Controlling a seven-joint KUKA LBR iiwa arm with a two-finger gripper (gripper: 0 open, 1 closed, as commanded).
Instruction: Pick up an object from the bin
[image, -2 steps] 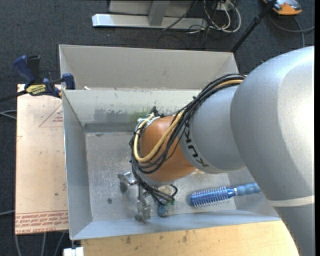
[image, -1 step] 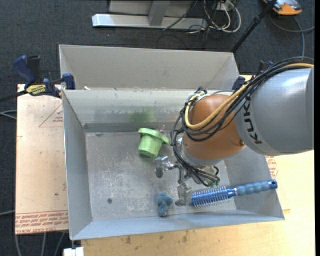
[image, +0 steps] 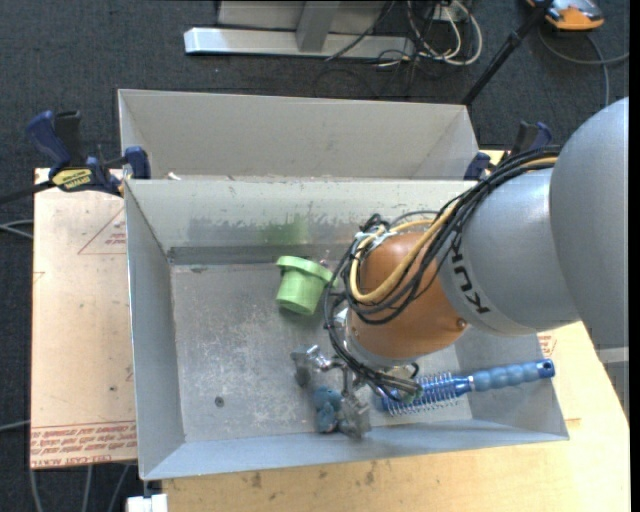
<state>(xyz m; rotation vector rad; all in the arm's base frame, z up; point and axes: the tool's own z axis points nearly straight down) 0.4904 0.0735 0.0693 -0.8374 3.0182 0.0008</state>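
Bin: a grey metal bin (image: 152, 330) seen from above, its floor mostly bare
Arm: a large grey arm (image: 560, 240) reached in from the view's right, its wrist under an orange cover (image: 405, 300) looped with black cables
Gripper: the gripper (image: 335, 395) was low by the bin's front wall; whether it was spread or pressed together could not be told
Nearest thing: a small dull-blue lump (image: 327, 408) lay right at the gripper, close to the front wall
Other things: a blue brush (image: 470, 384) lay just beside the gripper; a light green cup-shaped piece (image: 300, 284) lay apart, towards the back
Doing it well: probably centre over the blue lump, stay clear of the wall and the brush bristles, then lift straight up
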